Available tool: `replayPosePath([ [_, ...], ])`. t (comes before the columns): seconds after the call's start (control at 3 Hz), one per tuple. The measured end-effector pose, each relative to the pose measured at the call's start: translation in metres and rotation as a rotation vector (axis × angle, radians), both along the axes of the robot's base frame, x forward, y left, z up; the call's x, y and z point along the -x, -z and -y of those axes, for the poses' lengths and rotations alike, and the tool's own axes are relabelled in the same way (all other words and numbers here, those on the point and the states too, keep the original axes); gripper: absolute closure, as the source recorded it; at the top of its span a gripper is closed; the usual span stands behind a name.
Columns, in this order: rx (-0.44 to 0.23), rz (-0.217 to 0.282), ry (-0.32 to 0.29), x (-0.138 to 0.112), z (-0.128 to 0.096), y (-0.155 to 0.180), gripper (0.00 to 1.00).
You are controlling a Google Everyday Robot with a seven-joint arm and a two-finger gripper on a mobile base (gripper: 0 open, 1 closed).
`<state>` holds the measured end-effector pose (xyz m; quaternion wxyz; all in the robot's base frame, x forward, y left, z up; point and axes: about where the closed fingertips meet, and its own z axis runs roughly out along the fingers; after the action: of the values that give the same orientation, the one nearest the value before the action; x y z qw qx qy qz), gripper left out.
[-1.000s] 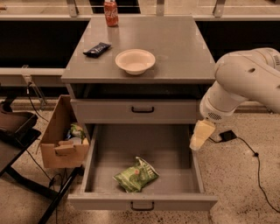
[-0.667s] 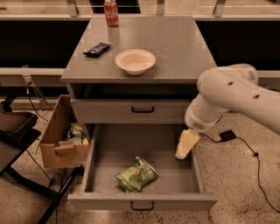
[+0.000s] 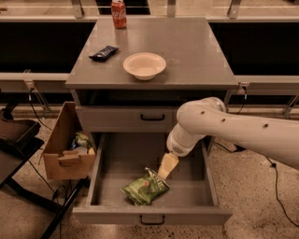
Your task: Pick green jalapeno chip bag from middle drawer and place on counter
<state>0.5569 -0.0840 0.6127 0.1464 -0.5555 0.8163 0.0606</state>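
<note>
The green jalapeno chip bag lies crinkled on the floor of the open middle drawer, left of centre. My gripper hangs from the white arm over the drawer, just above and right of the bag's upper corner, close to it. The counter is the grey top of the cabinet above.
A white bowl, a dark snack wrapper and a red soda can stand on the counter. The drawer above is shut. An open cardboard box sits left of the cabinet, beside a dark stand.
The arm has swung left and down from beside the drawer's right edge into the drawer, and the gripper now sits next to the chip bag. The bag has not moved.
</note>
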Motion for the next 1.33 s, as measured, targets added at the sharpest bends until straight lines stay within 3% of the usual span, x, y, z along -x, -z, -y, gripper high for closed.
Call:
replayPosePath([
  [0.67, 0.032, -0.091, 0.019, -0.018, -0.073, 0.107, 0.0],
  [1.33, 0.041, -0.15, -0.006, -0.012, -0.118, 0.165, 0.0],
])
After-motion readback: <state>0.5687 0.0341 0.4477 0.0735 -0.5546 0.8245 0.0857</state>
